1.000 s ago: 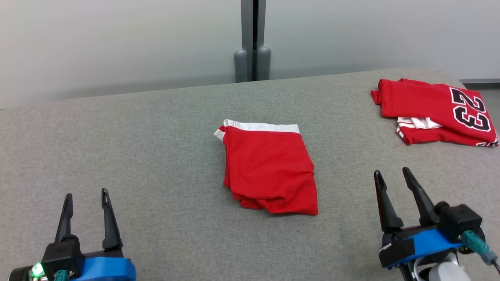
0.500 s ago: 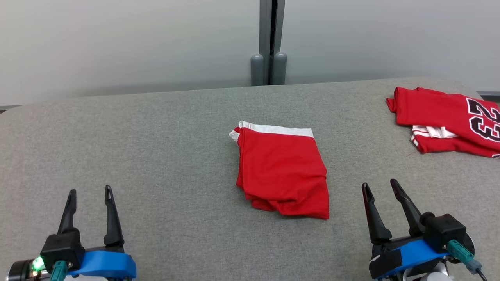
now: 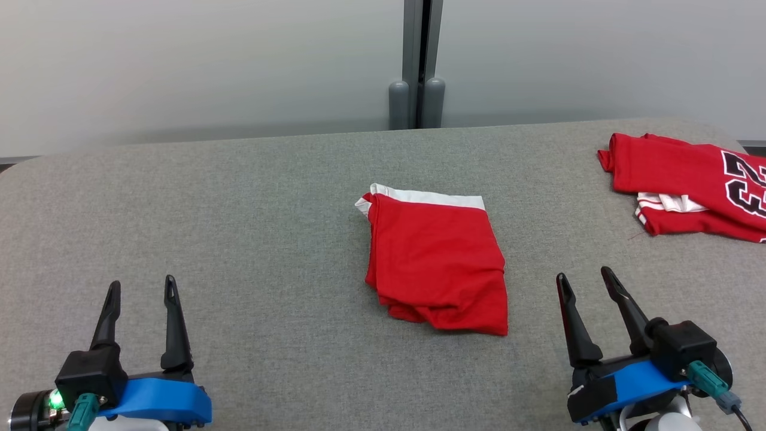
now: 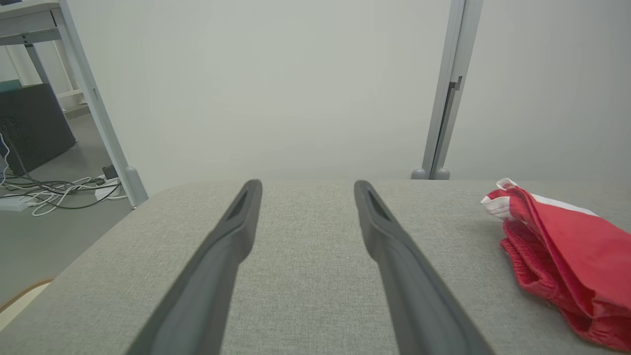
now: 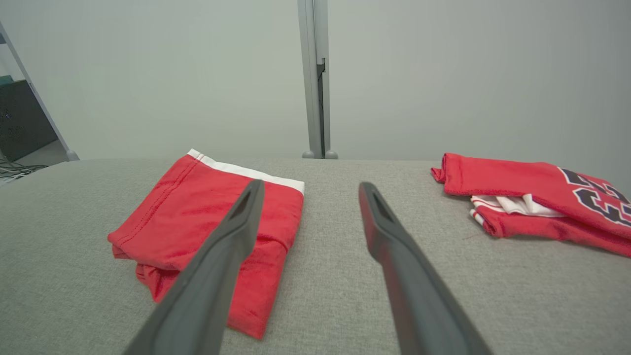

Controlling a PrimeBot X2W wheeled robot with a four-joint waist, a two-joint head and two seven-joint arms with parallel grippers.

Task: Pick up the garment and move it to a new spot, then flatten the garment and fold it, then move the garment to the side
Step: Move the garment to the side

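The garment (image 3: 437,263), red with a white band (image 3: 428,196) along its far edge, is seen on the grey desk (image 3: 239,209) in front of the post (image 3: 417,60) and slightly to its right. It is doubled into a rough rectangle. A red jersey (image 3: 676,173) is laid far to the right of the post, near the desk's edge.

The left claw (image 3: 142,281) is held low, well to the left of the post and nearer the robot than the garment. Its fingers are spread apart and nothing is gripped. The right claw (image 3: 583,273) is held to the right of the post, likewise parted and empty. It is placed between garment and jersey, and neither is touched.

As the fold looks made, the step in hand is judged to be the move to the side. The edge farthest from the post is ragged, with loose layers peeping out, so care is needed there. Each side edge should be pinched by one claw, deep enough that every layer is caught and not the top sheet alone. The stack should then be lifted level, carried low and set down flat, so that the fold is not shaken open. If the side right of the post is chosen, the garment should be put down short of the jersey, not upon it. Which side is meant cannot be told.
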